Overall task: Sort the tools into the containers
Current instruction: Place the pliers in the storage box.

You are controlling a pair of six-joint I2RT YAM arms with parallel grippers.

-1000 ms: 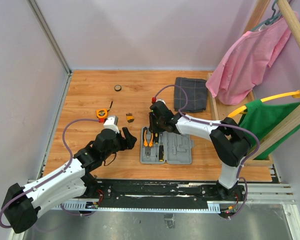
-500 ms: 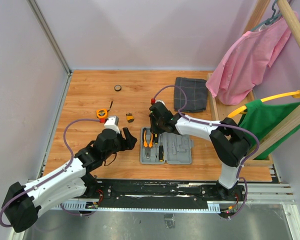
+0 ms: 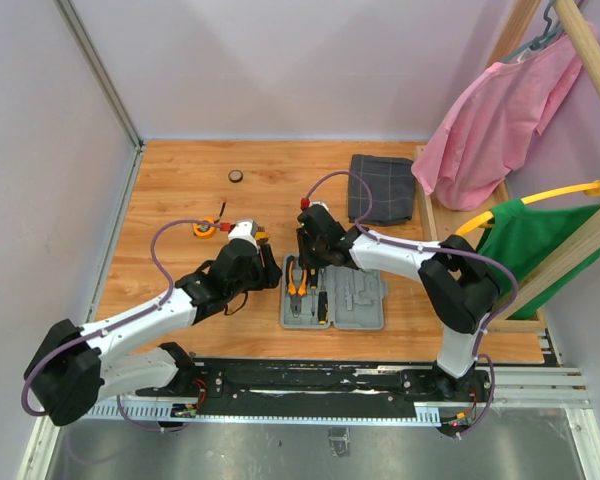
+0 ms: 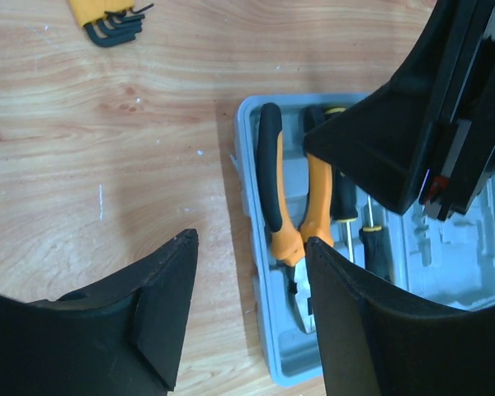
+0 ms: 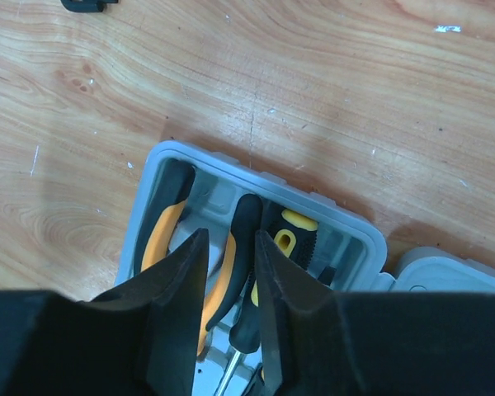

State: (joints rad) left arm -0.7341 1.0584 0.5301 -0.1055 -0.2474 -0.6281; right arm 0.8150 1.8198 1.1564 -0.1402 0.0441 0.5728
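The grey tool case (image 3: 352, 298) lies open at mid-table. Orange-and-black pliers (image 4: 290, 216) and screwdrivers (image 5: 295, 236) rest in its left compartments. My right gripper (image 5: 231, 266) hovers over the case's far end, its jaws a narrow gap apart. One pliers handle (image 5: 241, 239) shows in that gap and nothing is lifted. My left gripper (image 4: 252, 309) stands open and empty over the case's left rim (image 4: 249, 206), beside the pliers' head. An orange tape measure (image 3: 204, 229) and a hex key set (image 4: 107, 20) lie on the wood to the left.
A dark checked cloth (image 3: 382, 188) lies at the back right beside a wooden rack with pink (image 3: 500, 110) and green garments. A small round object (image 3: 236, 177) and a thin black piece (image 3: 222, 210) sit on the far left boards. Walls enclose the table.
My left arm has swung forward and right, bringing its gripper up to the case's left side, with the jaws a little narrower. The right gripper has stayed over the case.
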